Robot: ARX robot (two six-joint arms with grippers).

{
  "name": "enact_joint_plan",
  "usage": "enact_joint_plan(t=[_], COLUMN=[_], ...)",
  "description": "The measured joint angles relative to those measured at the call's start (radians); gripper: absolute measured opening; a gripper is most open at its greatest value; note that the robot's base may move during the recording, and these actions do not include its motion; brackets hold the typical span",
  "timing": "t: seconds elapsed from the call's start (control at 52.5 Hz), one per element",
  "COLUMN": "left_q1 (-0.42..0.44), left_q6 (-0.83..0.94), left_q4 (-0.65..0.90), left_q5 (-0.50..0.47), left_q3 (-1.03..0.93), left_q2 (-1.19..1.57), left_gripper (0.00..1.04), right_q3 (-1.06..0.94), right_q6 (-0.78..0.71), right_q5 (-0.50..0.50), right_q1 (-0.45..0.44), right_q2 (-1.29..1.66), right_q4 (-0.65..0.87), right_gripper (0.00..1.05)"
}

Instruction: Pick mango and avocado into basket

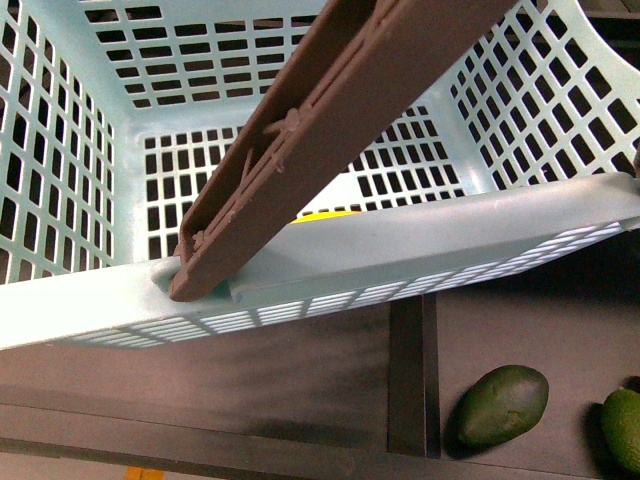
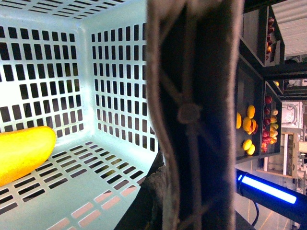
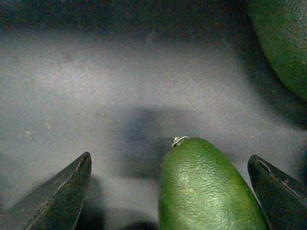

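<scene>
Mango (image 2: 21, 153) is already inside the basket (image 1: 60, 180), lying on the slotted floor close to one lattice wall. From the front, only a sliver of its yellow shows above the rim. It is smooth and oblong, bright yellow deepening toward orange on its lower side. That half of the job looks done.

The avocado (image 1: 503, 403) is not in yet. Dark green, oval and matt, it lies on the dark tabletop (image 1: 250, 370) outside the basket, near a paler green avocado (image 1: 622, 428) cut off by the picture's edge.

The right gripper (image 3: 169, 157) has its jaws spread wide, one on either side of a pebbled green fruit (image 3: 206, 191) with a small stem stub, and as far as shows they do not touch it. Whether this is the dark avocado or its paler neighbour I cannot tell. Another green fruit (image 3: 283, 43) lies near it.

The brown handle (image 2: 192, 115) fills the left wrist view, too close to tell how the left gripper's jaws stand.

What remains, I judge, is closing on the correct avocado and carrying it over the rim.
</scene>
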Motion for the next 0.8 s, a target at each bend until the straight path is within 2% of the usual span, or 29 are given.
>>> enact_joint_plan(t=[0.705,0.8], left_q1=[0.0,0.0], left_q6=[0.0,0.0], left_q4=[0.0,0.0], left_q5=[0.001,0.001], left_q3=[0.0,0.0], left_q2=[0.0,0.0], left_gripper=[0.05,0.05], right_q3=[0.063,0.063], right_q6=[0.03,0.031], right_q5=[0.026,0.026], right_q1=[-0.003,-0.003], right_q2=[0.088,0.088], right_q4=[0.006,0.01], right_gripper=[0.96,0.84])
